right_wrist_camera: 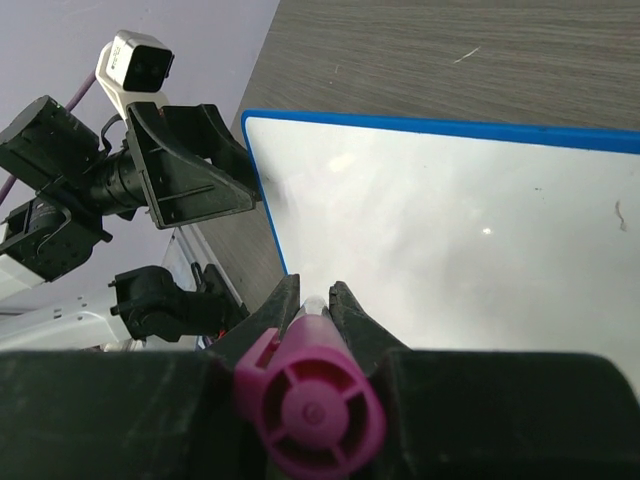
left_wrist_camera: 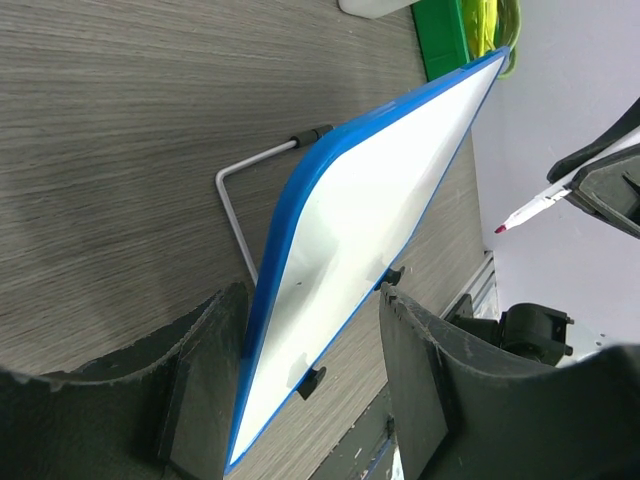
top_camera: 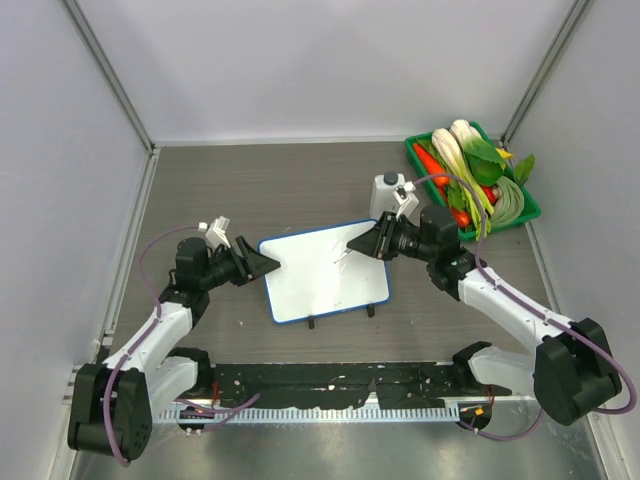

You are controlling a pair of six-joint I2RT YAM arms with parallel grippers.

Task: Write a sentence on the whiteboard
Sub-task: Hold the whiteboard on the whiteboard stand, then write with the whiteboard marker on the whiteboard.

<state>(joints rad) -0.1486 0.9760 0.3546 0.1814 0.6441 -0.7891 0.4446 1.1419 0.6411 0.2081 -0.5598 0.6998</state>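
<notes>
The whiteboard (top_camera: pixel 325 285) (left_wrist_camera: pixel 370 200) (right_wrist_camera: pixel 450 230), white with a thin blue rim, stands tilted in the middle of the table on small black feet. The sentence is out of view: the white face shows only a few tiny specks. My left gripper (top_camera: pixel 270 262) (left_wrist_camera: pixel 310 290) is open, its fingers straddling the board's left edge with a gap on the face side. My right gripper (top_camera: pixel 372 243) (right_wrist_camera: pixel 315 290) is shut on a magenta marker (top_camera: pixel 352 247) (left_wrist_camera: pixel 535 205) (right_wrist_camera: pixel 310 405), whose tip hovers over the board's upper right part.
A white bottle (top_camera: pixel 388 192) stands just behind the right gripper. A green tray (top_camera: pixel 527 205) of vegetables sits at the back right. A wire stand (left_wrist_camera: pixel 240 200) props the board from behind. A black strip (top_camera: pixel 330 385) runs along the near edge.
</notes>
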